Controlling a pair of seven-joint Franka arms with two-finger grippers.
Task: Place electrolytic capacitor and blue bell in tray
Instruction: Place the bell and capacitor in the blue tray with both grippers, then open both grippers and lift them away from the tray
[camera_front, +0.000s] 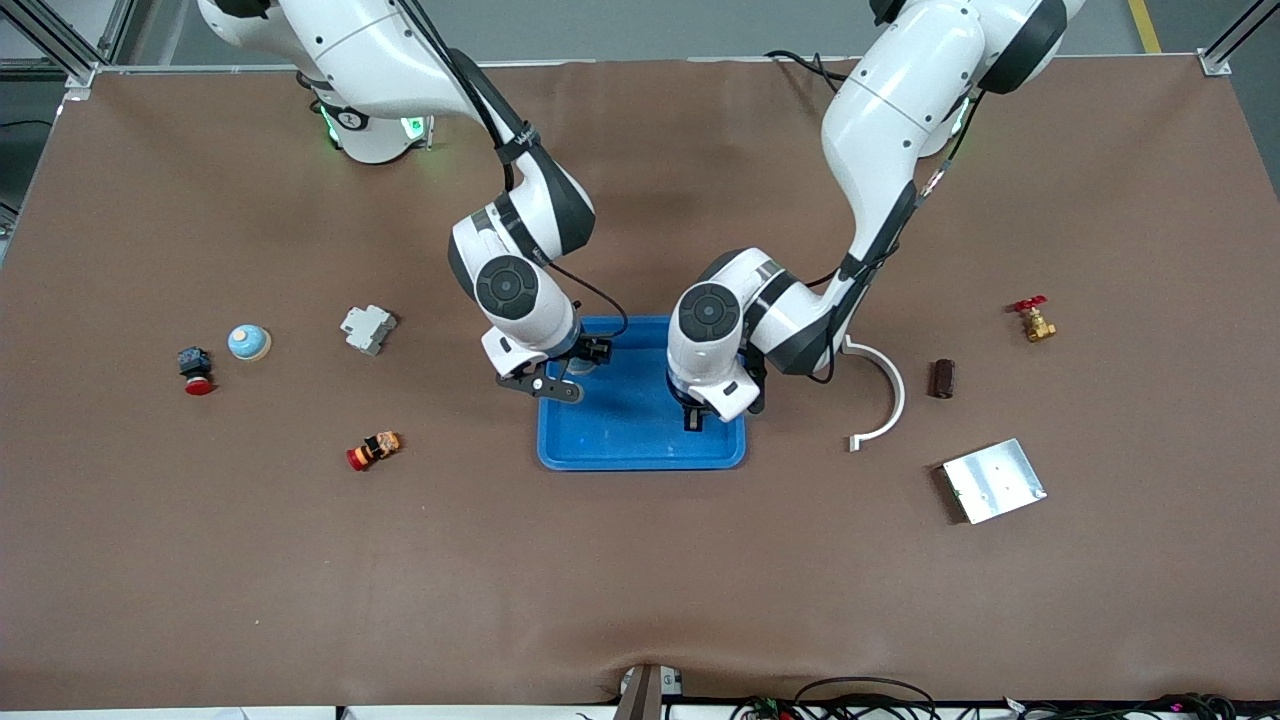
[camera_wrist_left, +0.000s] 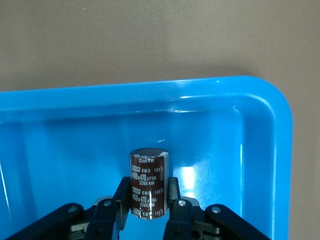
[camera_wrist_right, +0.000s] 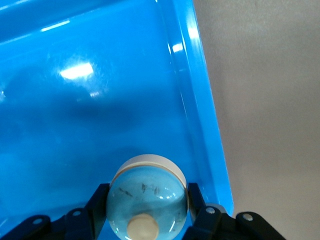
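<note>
The right gripper (camera_front: 580, 368), clamped on the blue bell (camera_wrist_right: 147, 197), hangs over the tray (camera_front: 640, 455) at its ten o'clock corner, dome facing the wrist. The left gripper (camera_front: 697, 415), pinching the electrolytic capacitor (camera_wrist_left: 148, 182), hangs over the four o'clock part. Both loads sit directly above blue floor; release only needs a straight descent.

Bright-blue tray (camera_front: 640, 440), maroon white-lettered capacitor (camera_wrist_left: 148, 182), pale-blue bell (camera_wrist_right: 148, 199).
</note>
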